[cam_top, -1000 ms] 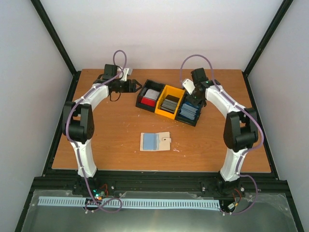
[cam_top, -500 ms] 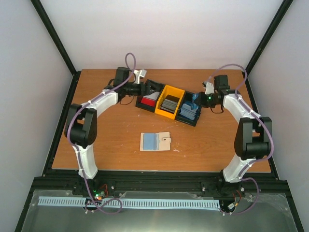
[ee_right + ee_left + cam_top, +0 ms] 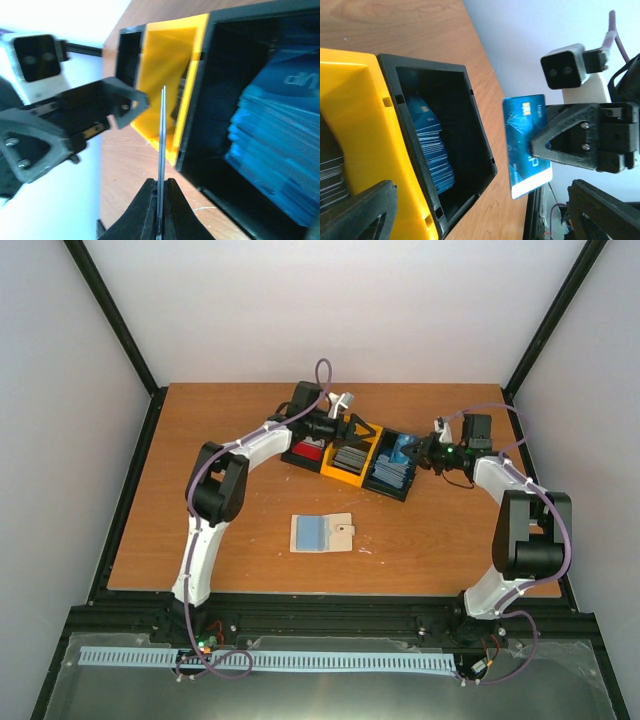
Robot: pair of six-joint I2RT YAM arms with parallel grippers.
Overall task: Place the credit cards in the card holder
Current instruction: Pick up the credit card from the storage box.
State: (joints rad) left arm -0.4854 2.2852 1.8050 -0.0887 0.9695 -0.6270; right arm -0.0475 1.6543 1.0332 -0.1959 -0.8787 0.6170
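The beige card holder (image 3: pixel 341 531) lies open on the table's middle with a pale blue card (image 3: pixel 311 532) on its left half. My right gripper (image 3: pixel 418 452) is shut on a blue credit card (image 3: pixel 403 449), held upright above the tray's blue-card compartment (image 3: pixel 390 472). The right wrist view shows that card edge-on (image 3: pixel 162 140) between the shut fingers (image 3: pixel 145 210). The left wrist view shows its face (image 3: pixel 525 145). My left gripper (image 3: pixel 367 430) is open and empty, over the tray's far side, facing the right gripper. Its fingertips (image 3: pixel 357 215) stand wide apart.
The black-and-yellow three-compartment tray (image 3: pixel 385 430) sits at the back middle. It holds silver-and-red cards (image 3: pixel 310 445), dark grey cards (image 3: pixel 352 455) and a stack of blue cards (image 3: pixel 272 150). The left gripper body (image 3: pixel 75 120) shows close in front of the right wrist camera.
My left arm has swung right from the tray's left end to above the tray. My right gripper has turned above the blue compartment with a blue card in it.
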